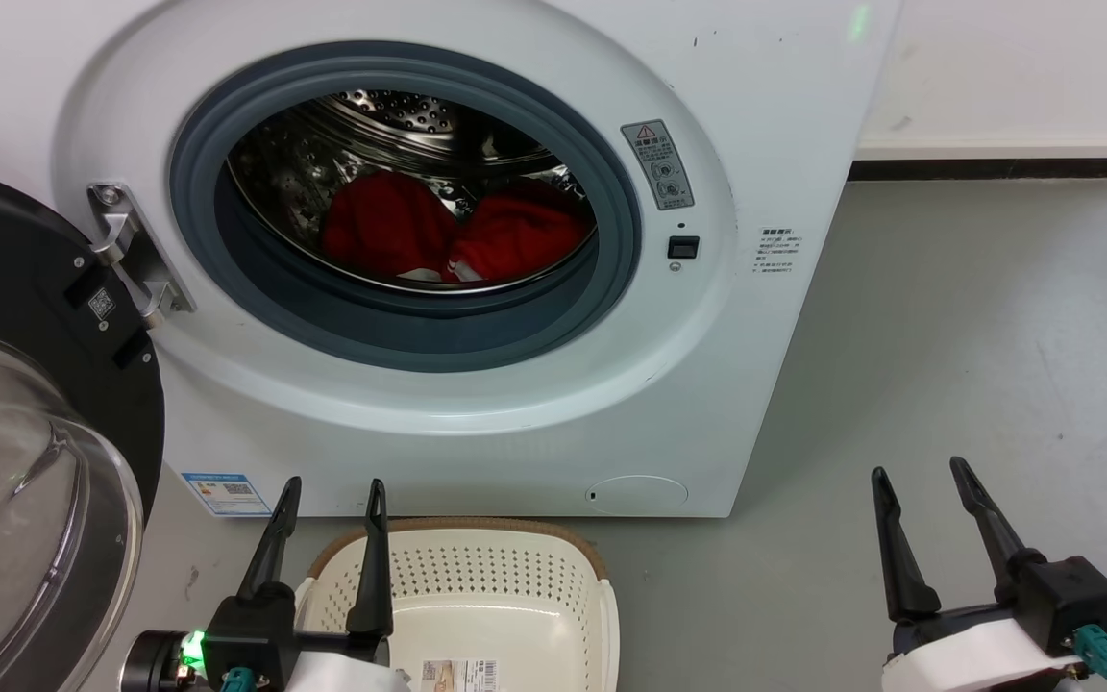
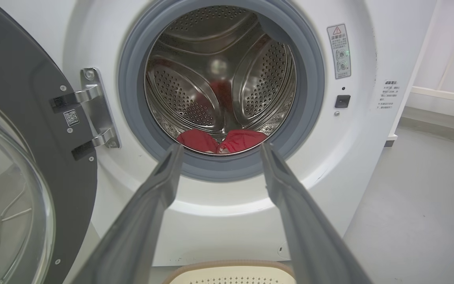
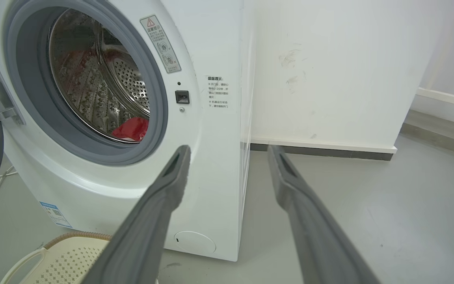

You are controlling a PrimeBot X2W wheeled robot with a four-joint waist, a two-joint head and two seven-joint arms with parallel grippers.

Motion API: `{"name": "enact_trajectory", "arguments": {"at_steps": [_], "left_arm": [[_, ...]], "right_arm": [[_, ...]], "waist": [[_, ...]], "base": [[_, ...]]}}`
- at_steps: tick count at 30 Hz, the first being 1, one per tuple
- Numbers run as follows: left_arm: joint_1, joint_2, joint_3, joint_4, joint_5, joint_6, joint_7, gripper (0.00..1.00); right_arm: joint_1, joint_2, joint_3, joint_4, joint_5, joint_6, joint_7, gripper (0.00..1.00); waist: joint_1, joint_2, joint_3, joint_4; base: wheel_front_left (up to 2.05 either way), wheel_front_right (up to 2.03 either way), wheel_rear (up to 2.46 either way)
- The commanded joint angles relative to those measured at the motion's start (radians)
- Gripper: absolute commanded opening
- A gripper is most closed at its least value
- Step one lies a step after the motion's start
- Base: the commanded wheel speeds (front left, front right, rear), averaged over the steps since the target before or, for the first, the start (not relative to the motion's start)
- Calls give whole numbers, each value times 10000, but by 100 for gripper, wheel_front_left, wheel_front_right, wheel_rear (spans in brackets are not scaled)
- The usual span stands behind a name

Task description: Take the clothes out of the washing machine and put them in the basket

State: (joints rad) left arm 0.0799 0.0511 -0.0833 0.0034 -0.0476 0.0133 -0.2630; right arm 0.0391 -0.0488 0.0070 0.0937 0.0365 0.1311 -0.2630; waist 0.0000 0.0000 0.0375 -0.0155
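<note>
Two red clothes [image 1: 515, 235] lie bunched side by side, low in the steel drum [image 1: 390, 115] of the washing machine [image 1: 515, 413], and there's a flash of white hem where they meet. That's the head view, looking straight at the porthole. The door [image 1: 25, 288] is swung wide open off the machine's left side, glass bulging toward us. Right in front of the machine, on the floor [image 1: 947, 336], sits the basket [image 1: 477, 577], its brown rim close to the machine's base. The left hand [image 1: 335, 482] hangs over the basket's near left edge, fingers apart and holding nothing. The right hand [image 1: 919, 467] is out past the machine's right corner over the grey floor, fingers spread, also carrying nothing.

Over to the left wrist view: two long fingers stand wide apart and frame the lower part of the porthole. The red fabric peeks over the grey gasket [image 2: 219, 165] between their tips, and the basket's rim shows below the machine's front.

Right wrist view now: fingers parted, one tip against the machine's right front edge, the other over the floor beside it. A red patch glows deep in the drum, and the basket sits before the machine's lower left.
</note>
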Motion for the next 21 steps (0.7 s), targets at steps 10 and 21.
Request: {"name": "enact_trajectory", "arguments": {"at_steps": [10,21], "left_arm": [[-478,228,176,186,407,-81,-28,100],[-4522,1794,584,1689,-85,-1208,-27,100]], "right_arm": [[-554,-27,-51,-147,591,-7,-27,100],[-1808,-10,82,-541,1262,-7,-27,100]], "waist": [[0,0,838,-507],[0,0,4151,-1489]], "base": [[0,0,0],[0,0,0]]}}
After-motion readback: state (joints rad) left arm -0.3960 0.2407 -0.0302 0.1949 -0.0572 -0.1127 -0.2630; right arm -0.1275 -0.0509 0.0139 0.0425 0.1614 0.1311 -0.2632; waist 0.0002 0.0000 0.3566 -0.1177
